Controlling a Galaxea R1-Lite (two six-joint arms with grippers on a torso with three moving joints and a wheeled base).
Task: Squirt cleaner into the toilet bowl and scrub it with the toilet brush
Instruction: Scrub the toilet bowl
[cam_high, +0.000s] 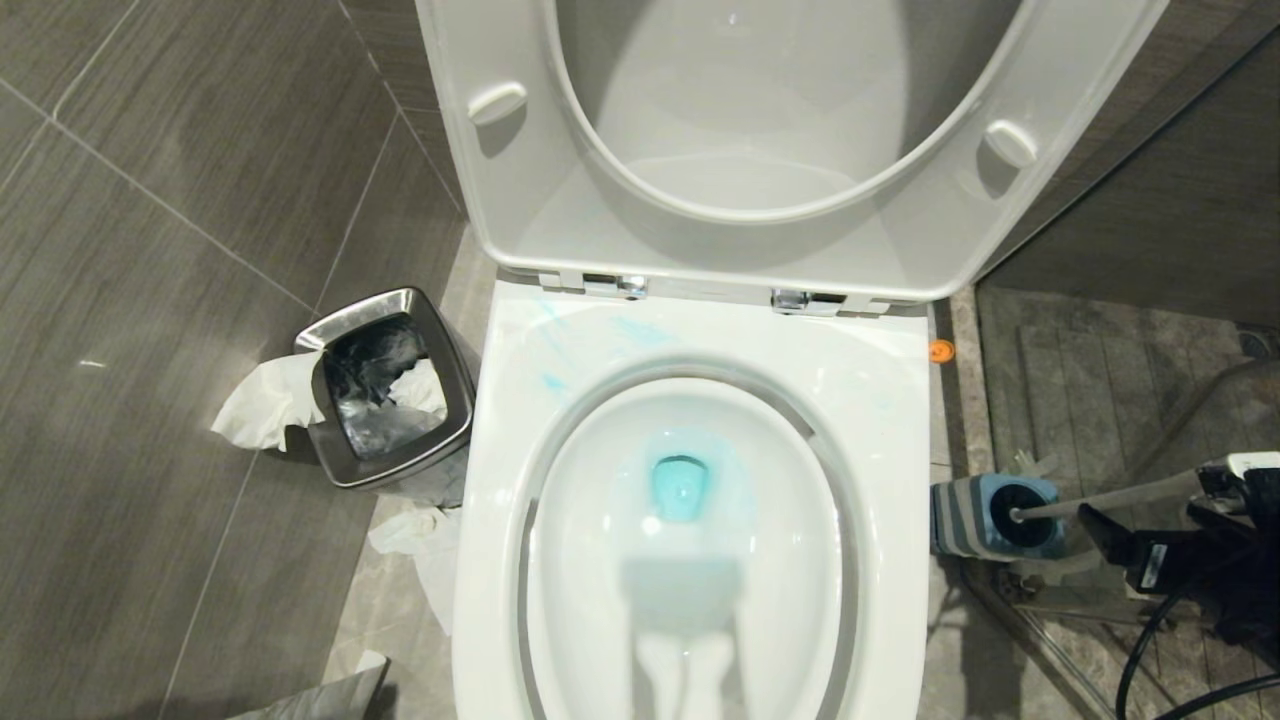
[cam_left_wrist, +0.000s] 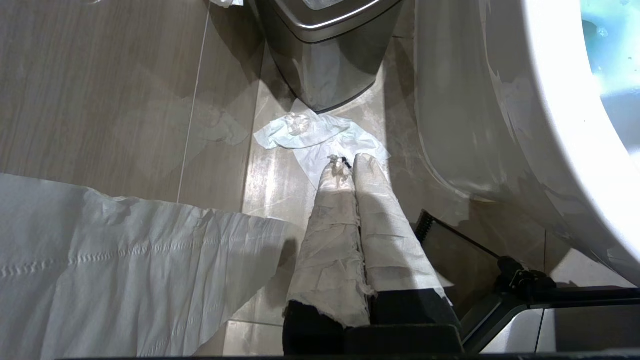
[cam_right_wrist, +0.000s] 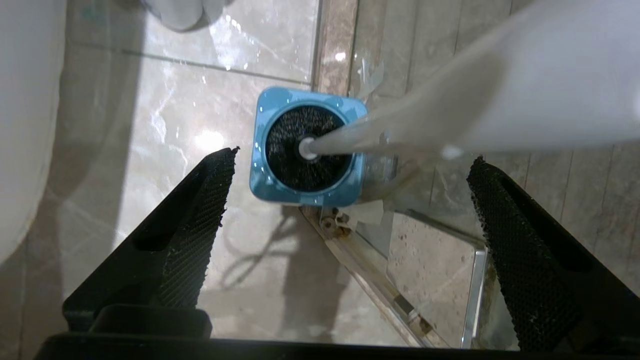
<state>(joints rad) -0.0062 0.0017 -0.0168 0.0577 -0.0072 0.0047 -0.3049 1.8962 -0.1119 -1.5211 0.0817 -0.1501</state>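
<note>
The toilet bowl (cam_high: 560, 520) stands with seat and lid raised; blue liquid pools at its bottom and streaks the rim. The cleaner bottle is on the floor right of the toilet. The toilet brush (cam_high: 1100, 500) sits in its square blue holder (cam_high: 975, 520) on the floor right of the toilet, black bristles (cam_right_wrist: 295, 150) down and white handle (cam_right_wrist: 450, 115) leaning out. My right gripper (cam_high: 1140, 510) (cam_right_wrist: 352, 155) hangs open above the holder, its black pads wide apart, the handle just beyond the tips and not gripped. My left gripper (cam_left_wrist: 347, 162), wrapped in white, is shut and points at the floor left of the toilet.
A steel waste bin (cam_high: 330, 330) with tissue stands left of the toilet, with more tissue (cam_left_wrist: 320, 132) on the floor around it. A big paper sheet (cam_left_wrist: 100, 260) lies by the left gripper. A glass shower panel and its metal rail (cam_right_wrist: 380, 285) run right beside the brush holder.
</note>
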